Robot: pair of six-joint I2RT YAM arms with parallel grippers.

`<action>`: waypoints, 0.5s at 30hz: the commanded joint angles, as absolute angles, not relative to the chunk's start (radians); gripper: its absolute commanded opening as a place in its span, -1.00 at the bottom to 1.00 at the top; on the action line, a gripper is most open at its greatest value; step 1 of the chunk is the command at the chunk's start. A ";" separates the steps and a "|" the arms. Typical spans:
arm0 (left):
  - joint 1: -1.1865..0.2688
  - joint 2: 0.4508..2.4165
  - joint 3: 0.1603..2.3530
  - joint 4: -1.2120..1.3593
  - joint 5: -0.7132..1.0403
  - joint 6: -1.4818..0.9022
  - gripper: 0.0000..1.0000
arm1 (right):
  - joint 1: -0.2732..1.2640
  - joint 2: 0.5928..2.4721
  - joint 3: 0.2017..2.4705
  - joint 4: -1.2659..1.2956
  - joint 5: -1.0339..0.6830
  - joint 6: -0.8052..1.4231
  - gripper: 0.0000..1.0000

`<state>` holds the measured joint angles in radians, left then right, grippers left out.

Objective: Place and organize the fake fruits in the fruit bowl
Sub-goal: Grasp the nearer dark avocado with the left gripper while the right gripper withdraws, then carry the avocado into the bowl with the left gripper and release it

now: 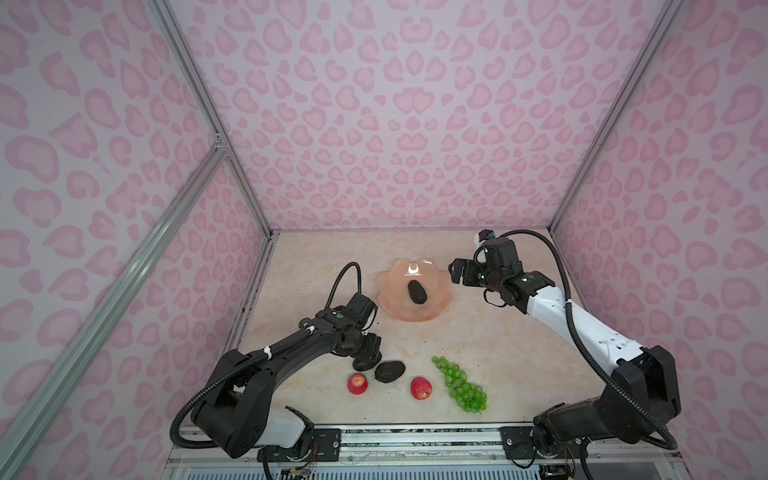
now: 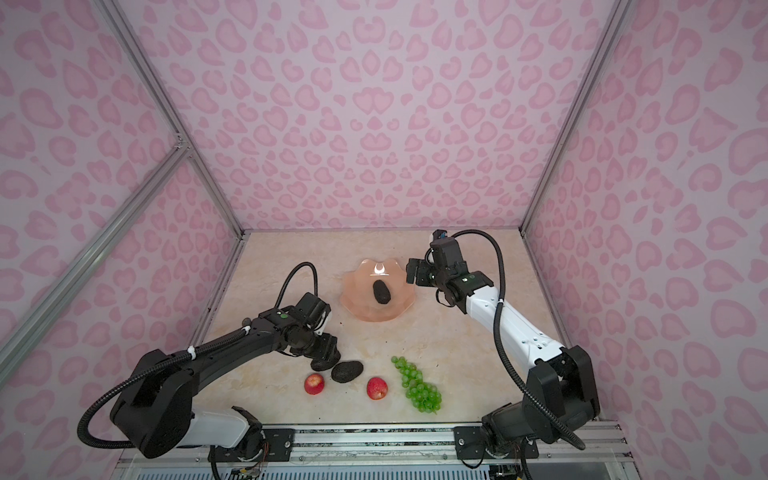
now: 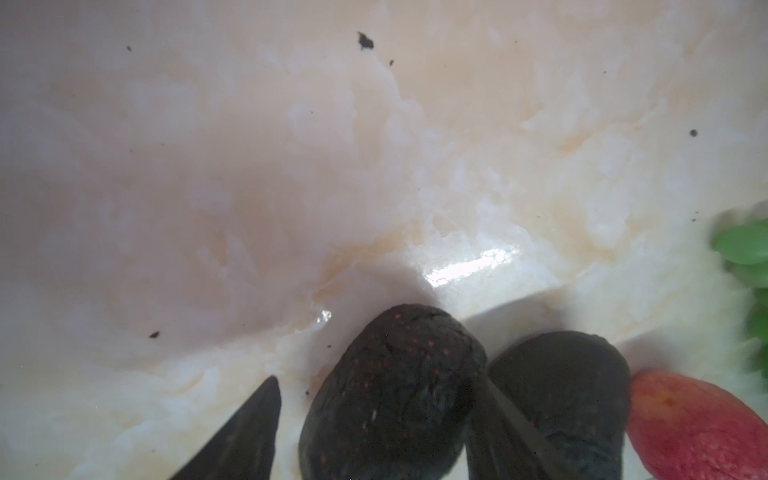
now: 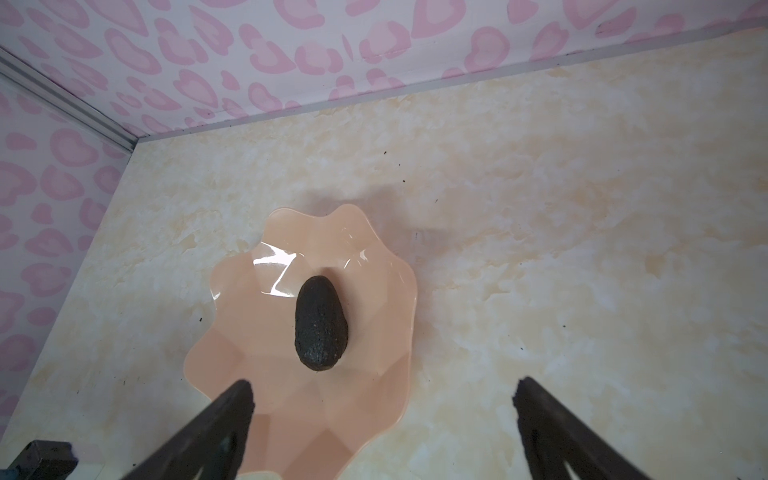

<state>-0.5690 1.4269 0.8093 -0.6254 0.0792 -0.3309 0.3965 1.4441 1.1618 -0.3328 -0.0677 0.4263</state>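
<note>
Left arm: the left gripper (image 3: 374,380) is down at the marbled beige tabletop (image 1: 478,332), jaws parted and straddling a dark, bumpy, egg-shaped avocado (image 3: 386,415). One finger (image 3: 249,428) stands clear of the fruit, with bare table showing between them. The other finger (image 3: 511,424) sits in the gap between this fruit and a second avocado (image 3: 569,399) just beside it. Contact on that side is probable, but the wrist view cannot confirm it. Not clamped.

A small red apple (image 1: 357,383) lies near the front of the pair. A second red apple (image 1: 421,388) lies further right, then the long bunch of small green grapes (image 1: 459,384) — all on the table, outside the bowl.

The shallow, glossy peach-pink bowl with a wavy rim (image 1: 390,303) sits toward the rear, well apart from the left gripper. A third avocado (image 1: 417,291) lies alone in its middle.

Right arm: the right gripper (image 1: 455,272) is just beside the bowl's right rim — jaws spread wide, holding nothing. In its wrist view the third avocado lies beyond the fingertips, untouched.
</note>
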 commanded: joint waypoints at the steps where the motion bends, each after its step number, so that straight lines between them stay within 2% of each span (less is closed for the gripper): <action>1: -0.568 1.455 0.798 -0.604 0.072 -0.340 0.36 | 0.385 1.438 1.150 -0.320 -0.057 0.429 0.96; 9: -0.567 1.498 0.823 -0.601 0.020 -0.339 -0.01 | 0.365 1.410 1.130 -0.315 -0.046 0.435 0.96; 15: -0.563 1.485 0.863 -0.623 -0.040 -0.332 -0.17 | 0.349 1.392 1.107 -0.306 -0.049 0.447 0.96</action>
<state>-0.5678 1.4921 0.8356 -0.6071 0.0082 -0.3378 0.3523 1.3979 1.1172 -0.3202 -0.0528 0.4347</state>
